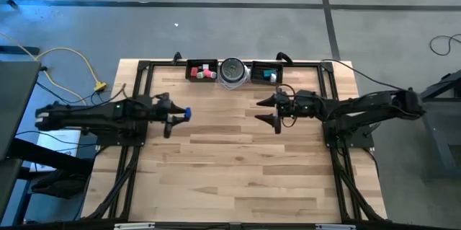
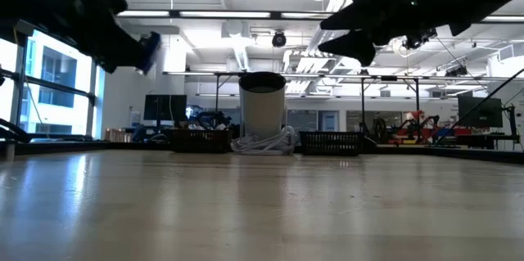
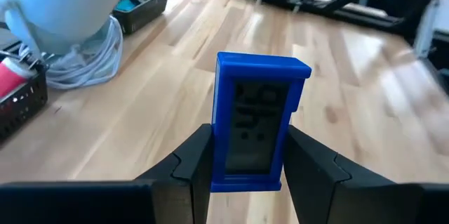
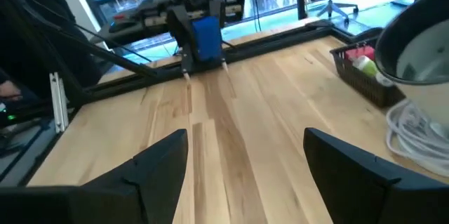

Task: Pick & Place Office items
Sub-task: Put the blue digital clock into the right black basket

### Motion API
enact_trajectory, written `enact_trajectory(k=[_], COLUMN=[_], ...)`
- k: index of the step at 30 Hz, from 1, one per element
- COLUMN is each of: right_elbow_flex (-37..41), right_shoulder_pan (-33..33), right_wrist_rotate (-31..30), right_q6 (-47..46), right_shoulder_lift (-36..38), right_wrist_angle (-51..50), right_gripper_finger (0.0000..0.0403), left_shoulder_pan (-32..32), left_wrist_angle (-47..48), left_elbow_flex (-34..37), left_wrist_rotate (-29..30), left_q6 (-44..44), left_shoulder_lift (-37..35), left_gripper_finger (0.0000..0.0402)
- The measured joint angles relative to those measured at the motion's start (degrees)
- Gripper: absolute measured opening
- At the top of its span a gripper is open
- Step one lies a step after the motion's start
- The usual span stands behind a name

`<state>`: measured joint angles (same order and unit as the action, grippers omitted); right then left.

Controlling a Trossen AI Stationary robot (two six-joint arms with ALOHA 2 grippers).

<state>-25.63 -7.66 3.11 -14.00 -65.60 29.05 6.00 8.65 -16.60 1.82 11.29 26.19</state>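
While both arms are held above the wooden table, the scene is recorded as follows.

Left gripper: raised over the table's left half, its two dark fingers clamped on a blue flat rectangular plastic piece.

Blue piece: gripped by its long edges between the left fingers, its far end projecting past the fingertips; it is lifted clear of the table surface, as is seen in the low view.

Right gripper: held above the table's right half, facing the left gripper across the middle, its fingers spread wide apart with nothing between them.

Left black mesh tray: placed at the far table edge, beyond the left gripper and toward the right arm's side; red and pink blocks are lying inside it.

Right black mesh tray: set at the far edge just beyond the right gripper; a teal block is seen inside it.

Round silver-grey container: stood between the two trays, with a coiled white cable around its base.
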Motion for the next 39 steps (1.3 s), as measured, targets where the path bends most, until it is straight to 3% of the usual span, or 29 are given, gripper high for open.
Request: enact_trajectory(k=[7, 14, 20, 27, 39], right_elbow_flex=[-4.4, -5.3, -5.3, -5.3, -5.3], right_shoulder_pan=[0.0, -0.6, -1.0, 0.9, 1.3], right_wrist_rotate=[0.3, 3.6, 6.0, 5.7, 1.6], right_q6=[-1.3, -4.1, -7.5, -11.2, -14.0], right_shoulder_lift=[-5.9, -9.9, -10.9, -10.8, -10.8], right_wrist_angle=[0.2, 4.7, 6.2, 8.2, 10.9], right_gripper_finger=[0.0271, 0.0271, 0.0271, 0.0271, 0.0271], left_shoulder_pan=[-4.4, -8.8, -9.3, -10.3, -12.8], left_wrist_angle=[-9.8, -5.3, 2.5, 8.4, 9.1], left_elbow_flex=[-4.9, -17.8, -29.0, -38.1, -46.7], left_wrist_rotate=[7.1, 16.2, 20.0, 27.3, 31.7], left_q6=[-4.4, -10.0, -11.9, -14.5, -19.0], left_shoulder_lift=[17.0, 33.4, 44.2, 52.3, 56.7], left_gripper_finger=[0.0131, 0.0130, 0.0130, 0.0130, 0.0130])
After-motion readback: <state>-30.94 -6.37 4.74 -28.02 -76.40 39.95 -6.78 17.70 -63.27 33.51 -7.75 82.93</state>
